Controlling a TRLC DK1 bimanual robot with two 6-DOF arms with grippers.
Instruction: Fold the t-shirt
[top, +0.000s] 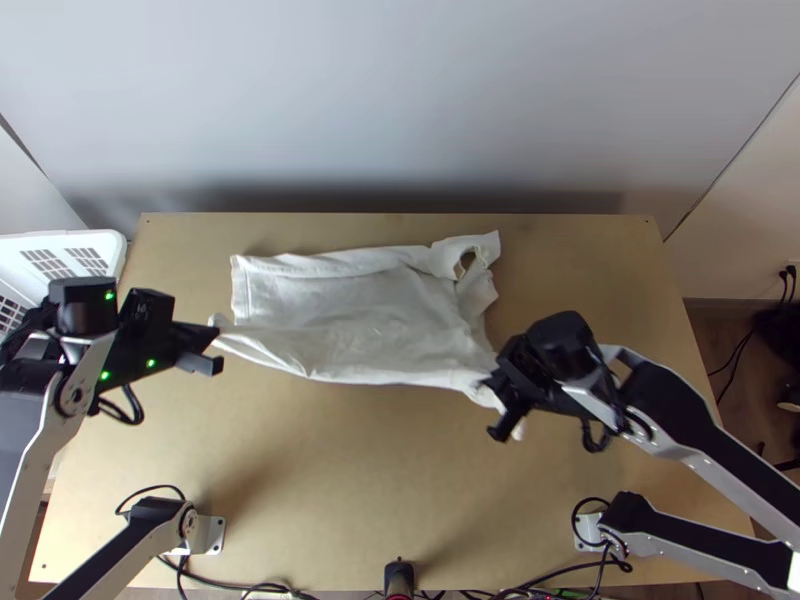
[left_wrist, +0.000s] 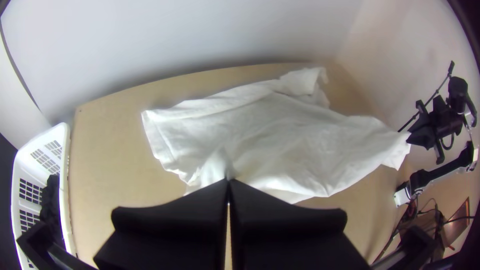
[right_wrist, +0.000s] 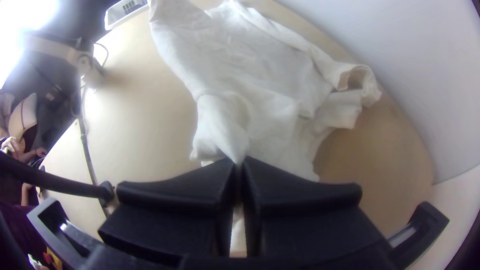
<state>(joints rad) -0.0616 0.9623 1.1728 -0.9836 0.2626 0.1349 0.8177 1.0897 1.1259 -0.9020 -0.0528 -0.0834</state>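
Note:
The white t-shirt (top: 350, 310) lies partly spread on the table, its near edge lifted between both grippers. At its left end, my left gripper (top: 212, 350) is shut on a corner. My right gripper (top: 500, 395) is shut on cloth at the near right, with a bit hanging below it. In the left wrist view, the left gripper (left_wrist: 228, 182) pinches a peak of the t-shirt (left_wrist: 260, 135). The right wrist view has the right gripper (right_wrist: 240, 162) closed on a gathered fold of the t-shirt (right_wrist: 260, 75). A sleeve with a round opening lies at the far right.
A white plastic basket (top: 110, 250) stands at the table's left edge, beside the left arm. Bare wooden table (top: 370, 480) extends in front of the cloth and to its right. A grey-white wall (top: 400, 100) rises behind the table. Cables run along the near edge.

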